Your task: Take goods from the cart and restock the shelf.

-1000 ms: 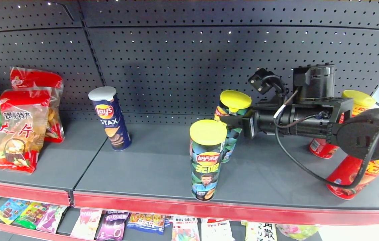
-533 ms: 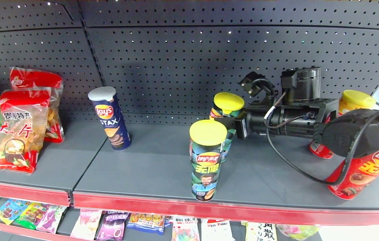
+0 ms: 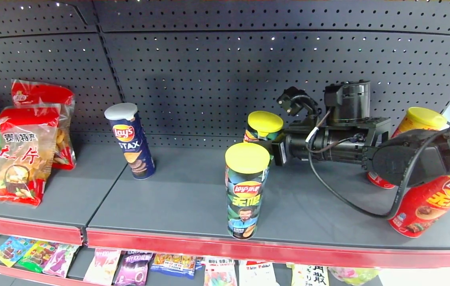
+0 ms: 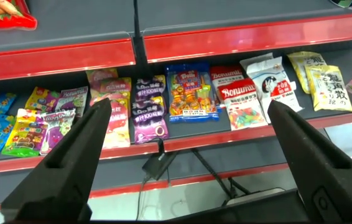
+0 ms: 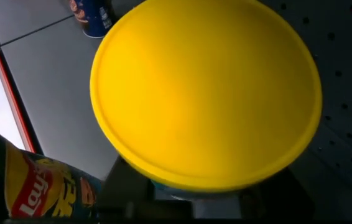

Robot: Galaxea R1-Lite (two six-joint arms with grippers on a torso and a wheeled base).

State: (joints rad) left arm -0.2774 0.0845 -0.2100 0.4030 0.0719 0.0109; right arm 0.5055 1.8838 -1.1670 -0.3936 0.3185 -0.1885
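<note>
the right jaws are clamping a yellow-lidded can at the back of the shelf, behind its twin (release seemingly left); the left jaws are hanging apart, empty.

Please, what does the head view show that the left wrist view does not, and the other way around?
Only the head view: the upper shelf with a blue chip can, a green chip can in front, the right gripper holding another yellow-lidded can behind it, red chip cans and snack bags.
Only the left wrist view: the left gripper, jaws wide open, and a black cable under the lower shelf.
Both: the red shelf edge and the sweet packets on the lower shelf.
</note>
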